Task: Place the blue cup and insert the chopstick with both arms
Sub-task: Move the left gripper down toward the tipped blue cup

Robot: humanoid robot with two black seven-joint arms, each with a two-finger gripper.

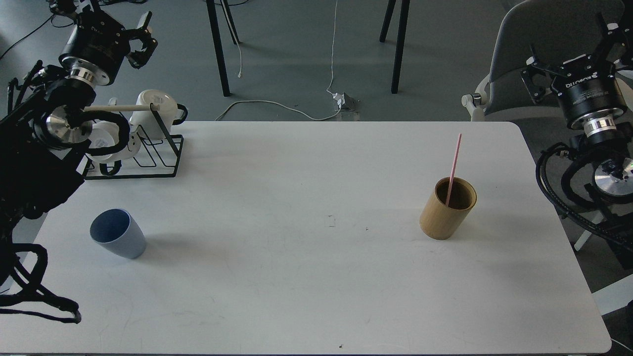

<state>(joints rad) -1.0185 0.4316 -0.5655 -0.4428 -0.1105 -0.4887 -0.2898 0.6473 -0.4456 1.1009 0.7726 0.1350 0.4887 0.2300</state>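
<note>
Though upside down, "ROBOTIQ" on right hand [573, 47]

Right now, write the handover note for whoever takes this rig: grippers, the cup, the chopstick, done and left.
Left gripper: open, empty, raised beyond the table's far-left corner.
Right gripper: open, empty, raised off the table's right edge.
Blue cup: upright near the table's left edge, untouched.
Pink chopstick: leaning in the bamboo holder on the right.
Done: nothing.
Left: place the cup, pull the chopstick, insert it into the cup.
</note>
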